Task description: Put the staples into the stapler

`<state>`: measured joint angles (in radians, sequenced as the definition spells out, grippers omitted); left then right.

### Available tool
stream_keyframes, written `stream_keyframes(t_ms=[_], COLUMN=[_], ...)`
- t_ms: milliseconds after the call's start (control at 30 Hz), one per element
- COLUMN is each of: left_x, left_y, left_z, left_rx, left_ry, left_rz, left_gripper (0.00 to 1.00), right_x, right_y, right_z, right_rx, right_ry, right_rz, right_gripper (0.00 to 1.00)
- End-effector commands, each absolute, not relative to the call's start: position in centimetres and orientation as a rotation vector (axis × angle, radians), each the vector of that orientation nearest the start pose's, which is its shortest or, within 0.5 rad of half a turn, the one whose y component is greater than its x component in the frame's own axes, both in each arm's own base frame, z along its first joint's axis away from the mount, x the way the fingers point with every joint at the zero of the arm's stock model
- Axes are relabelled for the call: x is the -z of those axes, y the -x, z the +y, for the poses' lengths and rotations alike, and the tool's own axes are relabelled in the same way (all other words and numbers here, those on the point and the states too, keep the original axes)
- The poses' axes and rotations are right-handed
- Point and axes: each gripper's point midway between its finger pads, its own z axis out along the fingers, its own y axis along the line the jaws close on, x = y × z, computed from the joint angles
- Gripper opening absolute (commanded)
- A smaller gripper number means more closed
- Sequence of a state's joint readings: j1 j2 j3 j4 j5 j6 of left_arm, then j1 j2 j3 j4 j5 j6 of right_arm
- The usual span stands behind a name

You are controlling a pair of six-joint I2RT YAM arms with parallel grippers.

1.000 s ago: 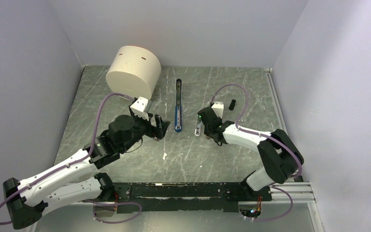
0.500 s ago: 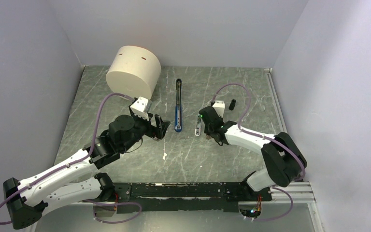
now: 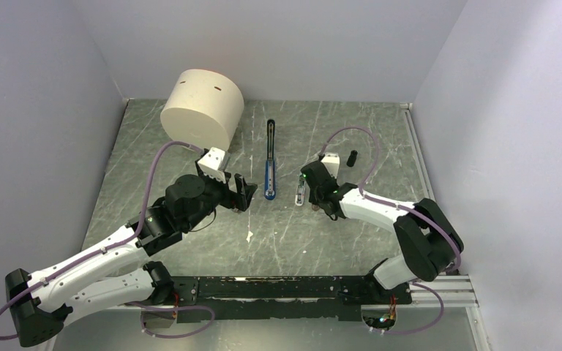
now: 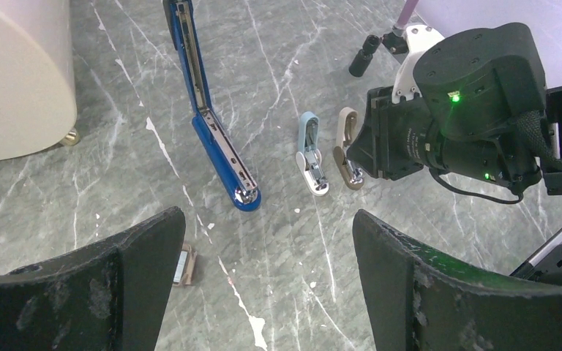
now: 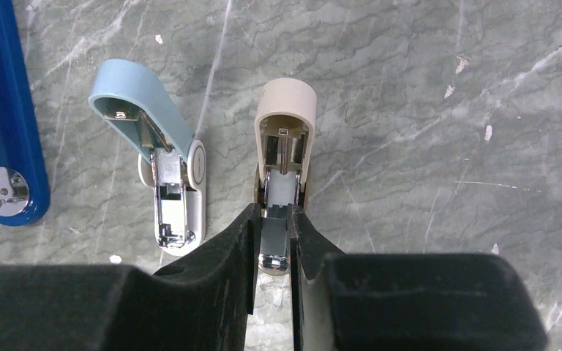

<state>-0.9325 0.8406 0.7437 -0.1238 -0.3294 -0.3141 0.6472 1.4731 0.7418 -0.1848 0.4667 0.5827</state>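
The blue stapler (image 3: 269, 178) lies opened out flat mid-table, its black arm pointing away; it also shows in the left wrist view (image 4: 223, 157) and the right wrist view (image 5: 11, 131). My right gripper (image 5: 274, 219) is shut on a grey ribbed block of staples (image 5: 274, 235). It holds the block over the metal channel of a small beige hinged piece (image 5: 285, 110), to the right of the stapler. More staples in their small cardboard box (image 4: 183, 267) lie beside my left gripper (image 4: 267, 219), which hangs open and empty just left of the stapler's near end.
A pale-blue hinged piece (image 5: 154, 146) lies open between the stapler and the beige piece. A large cream cylinder (image 3: 203, 108) stands at the back left. A small black cylinder (image 3: 353, 157) sits behind the right gripper (image 3: 312, 196). Walls enclose three sides.
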Motion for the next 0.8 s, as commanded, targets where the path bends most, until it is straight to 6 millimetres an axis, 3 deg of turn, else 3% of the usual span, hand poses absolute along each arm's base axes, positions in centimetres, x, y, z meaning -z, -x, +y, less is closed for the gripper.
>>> stream_keyframes(t_ms=[0,567,767], left_x=[-25.8,-25.9,-25.8], left_y=[-23.0,-23.2,-23.1], left_z=[-23.3,-23.1,-23.2], left_rx=[0.607,0.594,0.596], left_ry=[-0.298,-0.292,-0.295], left_rz=[1.774,1.776,1.777], left_gripper=[0.89,0.89,0.89], right_x=[-3.6,-4.9,-4.2], right_y=[-30.3,-30.6,-30.5], right_z=[15.1,15.1,15.1], right_rx=[0.015,0.003,0.017], right_ry=[-0.132,-0.134,-0.125], right_rz=[2.363,2.331,2.348], right_gripper=[0.22,0.21,0.21])
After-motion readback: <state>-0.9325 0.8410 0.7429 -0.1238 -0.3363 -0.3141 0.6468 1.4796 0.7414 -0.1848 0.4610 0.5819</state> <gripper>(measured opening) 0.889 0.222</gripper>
